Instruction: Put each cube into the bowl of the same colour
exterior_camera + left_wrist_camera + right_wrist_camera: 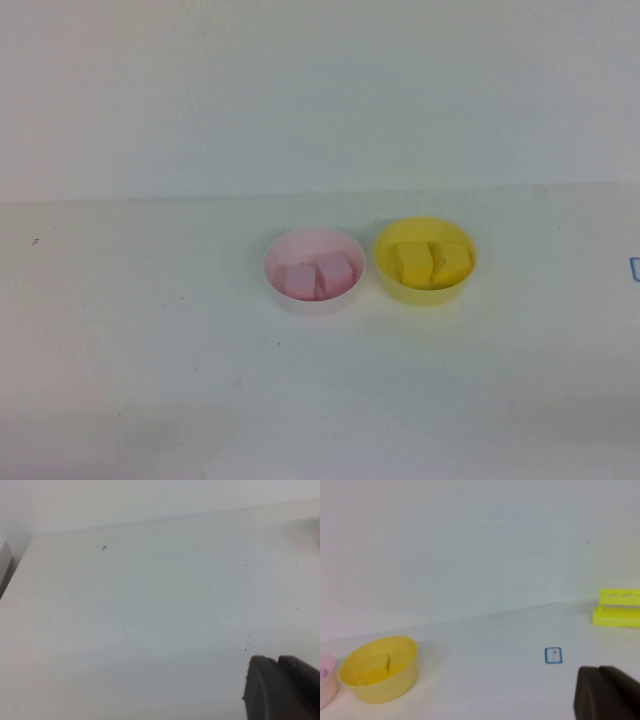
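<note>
Light falls bright and even across my white table (150, 380), washing it pale, with only faint, soft shadows hugging the pink bowl (290, 285) and yellow bowl (400, 285). My wrist views are soft, and my dark left gripper (280, 687) and right gripper (605, 692) blur at close range.

The white tabletop (150, 380) carries two bowls side by side near its middle — the pink bowl (283, 252), the yellow bowl (388, 285) — plus a yellow block (618, 608) by its far edge.

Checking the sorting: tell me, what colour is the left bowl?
Pale pink bowl, holding two pink cubes; clearest in the high view.
</note>
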Motion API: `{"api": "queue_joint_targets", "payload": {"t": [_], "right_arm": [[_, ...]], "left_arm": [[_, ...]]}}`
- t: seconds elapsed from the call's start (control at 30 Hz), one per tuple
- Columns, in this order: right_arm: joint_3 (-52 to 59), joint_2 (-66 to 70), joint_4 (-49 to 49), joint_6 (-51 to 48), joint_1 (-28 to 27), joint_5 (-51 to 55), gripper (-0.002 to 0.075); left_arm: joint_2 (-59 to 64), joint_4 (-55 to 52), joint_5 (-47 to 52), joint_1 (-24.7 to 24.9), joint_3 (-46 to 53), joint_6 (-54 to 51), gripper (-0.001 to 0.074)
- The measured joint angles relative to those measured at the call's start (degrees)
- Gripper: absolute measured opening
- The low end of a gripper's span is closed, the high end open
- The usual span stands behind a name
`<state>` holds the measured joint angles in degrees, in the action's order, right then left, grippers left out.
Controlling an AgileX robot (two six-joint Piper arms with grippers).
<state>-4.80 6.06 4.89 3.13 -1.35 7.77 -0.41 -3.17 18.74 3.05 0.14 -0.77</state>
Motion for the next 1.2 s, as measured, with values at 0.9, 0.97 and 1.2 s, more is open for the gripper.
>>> {"api": "queue_joint_targets", "payload": {"t": [0.9, 0.97, 1.2], "right_arm": [[6.3, -6.6, -4.9, 0.0, -0.1, 13.2, -0.0002], [6.3, -6.6, -6.4, 0.0, -0.1, 13.2, -0.0002], [6.3, -6.6, -8.8, -0.3, -0.1, 13.3, -0.0002]], "left_arm": [[0.0, 0.0, 0.0, 0.0, 0.0, 0.0, 0.0], [0.0, 0.0, 0.0, 0.0, 0.0, 0.0, 0.0], [0.0, 0.0, 0.0, 0.0, 0.0, 0.0, 0.0]]}}
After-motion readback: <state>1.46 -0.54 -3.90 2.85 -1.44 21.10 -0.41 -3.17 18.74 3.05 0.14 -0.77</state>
